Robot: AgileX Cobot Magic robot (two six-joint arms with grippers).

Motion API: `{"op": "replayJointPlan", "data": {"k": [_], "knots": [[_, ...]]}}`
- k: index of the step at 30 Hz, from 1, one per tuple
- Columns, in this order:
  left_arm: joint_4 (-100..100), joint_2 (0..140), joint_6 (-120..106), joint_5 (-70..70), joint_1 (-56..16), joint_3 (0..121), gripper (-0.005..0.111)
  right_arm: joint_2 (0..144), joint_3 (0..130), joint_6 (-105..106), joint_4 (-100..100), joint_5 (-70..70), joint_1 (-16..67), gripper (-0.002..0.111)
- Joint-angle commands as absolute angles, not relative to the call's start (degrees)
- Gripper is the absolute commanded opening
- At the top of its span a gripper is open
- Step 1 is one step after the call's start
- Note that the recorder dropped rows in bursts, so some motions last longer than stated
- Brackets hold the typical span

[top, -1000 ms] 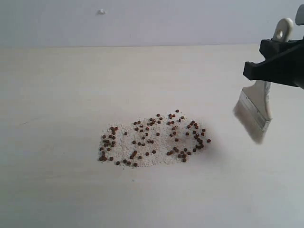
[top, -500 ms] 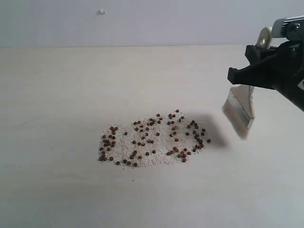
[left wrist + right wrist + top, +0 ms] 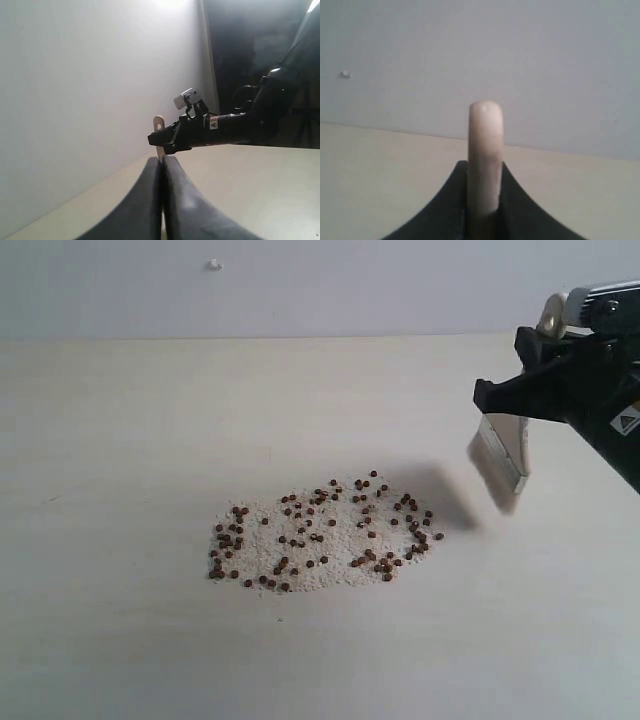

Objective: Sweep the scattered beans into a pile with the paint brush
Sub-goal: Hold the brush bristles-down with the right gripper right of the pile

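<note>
Pale table (image 3: 120, 440) runs back to a plain grey wall, bare but for the spill near its middle. The paint brush (image 3: 503, 455) hangs to the right of that spill and a little farther back, with its bristles downward and clear of the table. Its shadow falls between it and the beans (image 3: 320, 535).

My right fingers (image 3: 512, 398) pinch the wooden handle above the metal band, and I judge that the right place to hold it. The handle is light and stiff, so a firm pinch on its flat sides should stop it twisting. The bristles are soft and will splay if I press down hard.

The beans are small, round and loose among pale crumbs, and they lie in a flat patch rather than a heap. I expect them to roll ahead of the brush or slip past its ends, so slow strokes inward would suit.

My left fingers (image 3: 162, 172) are pressed together on nothing, well away from the spill.

The bristles are blurred, so I cannot tell exactly how high they hang. My own finger hides the place where I grip. From my right wrist I see only the handle's rounded end (image 3: 485, 150), and neither the bristles nor the beans.
</note>
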State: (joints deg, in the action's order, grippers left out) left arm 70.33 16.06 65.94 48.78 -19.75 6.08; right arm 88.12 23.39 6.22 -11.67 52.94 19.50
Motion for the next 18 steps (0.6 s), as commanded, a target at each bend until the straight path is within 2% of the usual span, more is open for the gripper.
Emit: {"op": "replayJointPlan", "data": {"k": [1, 7, 16, 18], "knots": [[70.23, 15.78, 66.34, 48.54, -19.93, 5.86, 0.000, 88.26, 23.92, -0.97, -11.07, 51.68, 19.33, 0.000], [70.23, 15.78, 66.34, 48.54, -19.93, 5.86, 0.000, 88.38, 23.92, -2.18, -3.76, 49.41, 19.33, 0.000], [70.23, 15.78, 66.34, 48.54, -19.93, 5.86, 0.000, 88.72, 23.80, 0.00, -9.63, 49.86, 19.33, 0.000], [70.23, 15.78, 66.34, 48.54, -19.93, 5.86, 0.000, 88.72, 23.80, 0.82, -13.02, 53.24, 21.78, 0.000]]}}
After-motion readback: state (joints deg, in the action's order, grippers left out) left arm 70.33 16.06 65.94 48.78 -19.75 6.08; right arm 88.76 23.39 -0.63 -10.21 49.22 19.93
